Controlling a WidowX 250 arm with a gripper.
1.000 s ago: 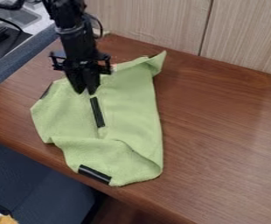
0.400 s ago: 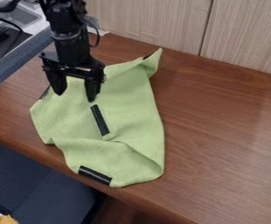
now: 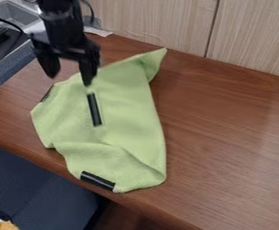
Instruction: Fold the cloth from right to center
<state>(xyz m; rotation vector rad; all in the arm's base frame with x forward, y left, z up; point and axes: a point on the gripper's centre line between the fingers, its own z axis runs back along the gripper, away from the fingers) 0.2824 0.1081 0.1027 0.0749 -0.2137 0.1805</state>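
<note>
The black gripper (image 3: 69,80) hangs over the upper left part of the cloth, its fingers spread apart with nothing between them. Below and around it, the light green cloth (image 3: 121,117) lies wrinkled on the brown table, its right side folded over toward the middle. One corner points up at the top right, and a crease runs across the lower part. Black strips show on the cloth near its middle, at the lower edge and at the left edge. Whether the right fingertip touches the cloth, I cannot tell.
The brown table (image 3: 226,134) extends to the right of the cloth. Pale wooden panels (image 3: 154,22) stand along its back edge. A sink (image 3: 12,13) and a grey-blue edge lie at the upper left, and a dark blue chair (image 3: 33,184) is below the table's front edge.
The gripper has opened and moved up and to the left. The cloth's middle strip shifted down, then back up and left, and the top right corner moved slightly left.
</note>
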